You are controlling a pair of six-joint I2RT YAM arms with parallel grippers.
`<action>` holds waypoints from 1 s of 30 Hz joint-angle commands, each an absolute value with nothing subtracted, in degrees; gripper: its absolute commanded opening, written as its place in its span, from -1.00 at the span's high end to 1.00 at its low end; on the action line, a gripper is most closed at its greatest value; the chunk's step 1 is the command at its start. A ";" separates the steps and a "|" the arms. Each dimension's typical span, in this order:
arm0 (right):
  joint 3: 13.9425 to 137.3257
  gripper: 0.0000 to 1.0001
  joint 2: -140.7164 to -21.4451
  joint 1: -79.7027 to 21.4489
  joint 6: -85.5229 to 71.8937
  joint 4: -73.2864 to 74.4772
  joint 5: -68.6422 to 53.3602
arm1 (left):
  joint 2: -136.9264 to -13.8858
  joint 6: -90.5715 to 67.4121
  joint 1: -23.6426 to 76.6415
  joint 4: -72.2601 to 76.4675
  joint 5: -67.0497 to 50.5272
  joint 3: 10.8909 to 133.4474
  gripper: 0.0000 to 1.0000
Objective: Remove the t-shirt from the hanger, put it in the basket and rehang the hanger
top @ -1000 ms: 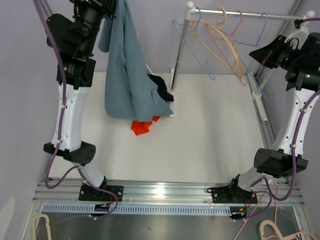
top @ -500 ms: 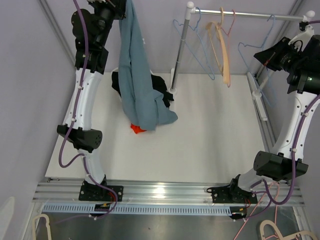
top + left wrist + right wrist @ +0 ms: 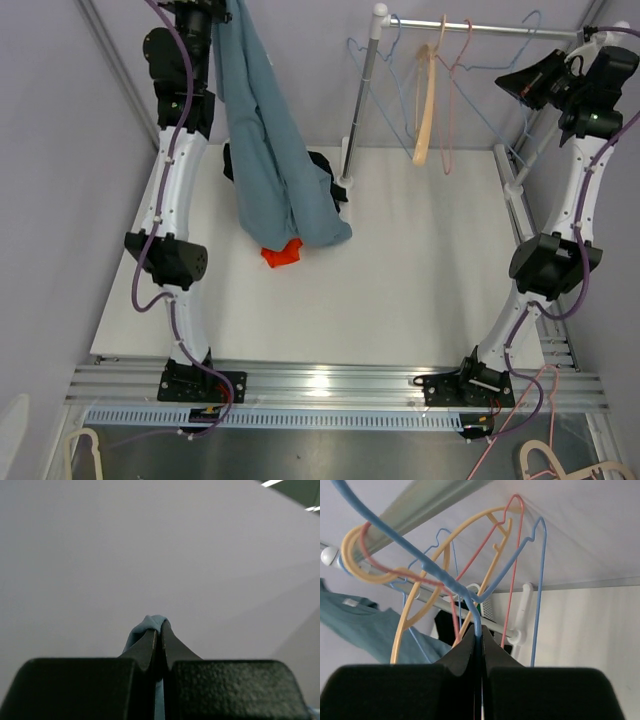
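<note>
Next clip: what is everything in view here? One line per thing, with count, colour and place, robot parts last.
t-shirt: one, grey-blue, hanging from the left gripper, lower end on the table
orange cloth: one, orange, on the table under the t-shirt's end
black cloth: one, black, on the table by the rack's foot
rack: one, silver, at the far edge of the table
blue hanger: one, blue, at the rail, held by the right gripper
other hangers: at least three, cream, pink and blue, on the rail
spare hangers: at least three, cream and pink, below the near edge
table: one, white
left gripper: black, top left, jaws shut on the t-shirt
right gripper: black, top right, jaws shut on the blue hanger
</note>
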State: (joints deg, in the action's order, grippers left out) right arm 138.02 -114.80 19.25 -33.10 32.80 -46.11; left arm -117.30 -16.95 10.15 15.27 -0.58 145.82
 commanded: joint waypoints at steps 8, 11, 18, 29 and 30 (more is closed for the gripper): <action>145.99 1.00 -122.61 18.81 -46.50 20.03 -54.93 | -130.95 -23.80 6.50 0.54 1.50 141.33 0.99; 145.02 1.00 -121.04 18.37 -43.26 22.93 -54.93 | -132.18 -27.50 6.94 -6.56 -2.52 140.80 0.99; 137.12 1.00 -113.83 15.56 -34.55 28.73 -50.46 | -130.18 -31.99 9.05 -19.31 -8.87 131.87 0.99; 137.46 0.83 -112.06 15.29 -29.10 35.24 -45.97 | -102.49 -43.41 14.15 -12.66 -1.84 82.90 0.99; 137.46 0.83 -111.97 15.29 -29.09 35.59 -45.97 | -102.22 -43.42 14.15 -13.00 -1.85 82.36 0.99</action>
